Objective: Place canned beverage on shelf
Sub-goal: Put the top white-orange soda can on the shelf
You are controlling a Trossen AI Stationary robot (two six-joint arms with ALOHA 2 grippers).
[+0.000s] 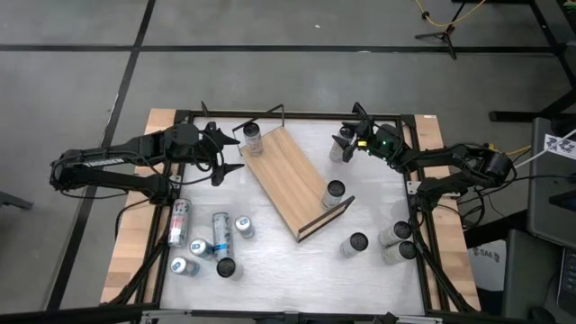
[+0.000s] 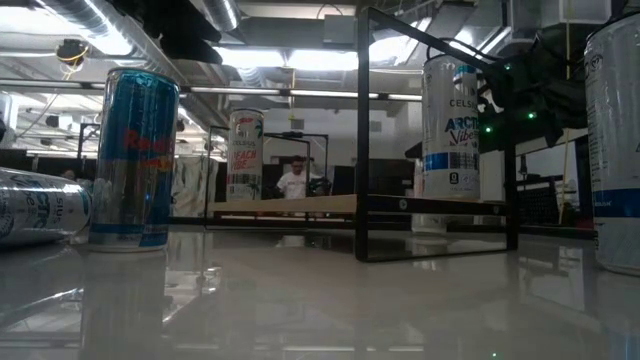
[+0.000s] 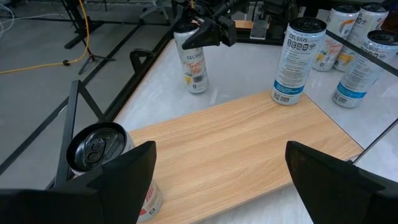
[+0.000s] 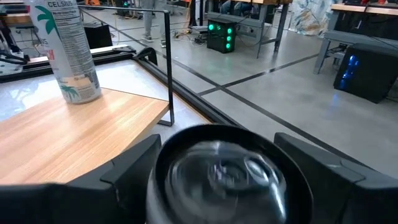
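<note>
The shelf (image 1: 297, 180), a long light-brown board with black wire rails, lies slanted on the white table. One can (image 1: 252, 135) stands on its far end and shows in the left wrist view (image 3: 96, 149). A Celsius can (image 1: 335, 191) stands near its other end. My left gripper (image 1: 229, 155) is open beside the far-end can, over the board (image 3: 224, 143). My right gripper (image 1: 345, 144) is at the far right, shut on a white Celsius can (image 1: 337, 150), whose top fills the right wrist view (image 4: 227, 174). My left gripper has one finger (image 3: 118, 180) right beside the far-end can; whether it touches, I cannot tell. My right gripper pinches the white can's upper part (image 3: 189, 38) between its two fingers (image 4: 130, 168), coming slanting from above. The can stands upright beyond the board, its base (image 3: 198, 87) at the table.
Several cans, some lying, are at the near left (image 1: 202, 238), among them a Red Bull can (image 2: 135, 160). Three cans stand at the near right (image 1: 382, 241). A black frame (image 1: 297, 114) borders the table. The rail (image 4: 168, 62) stands at the board's far end.
</note>
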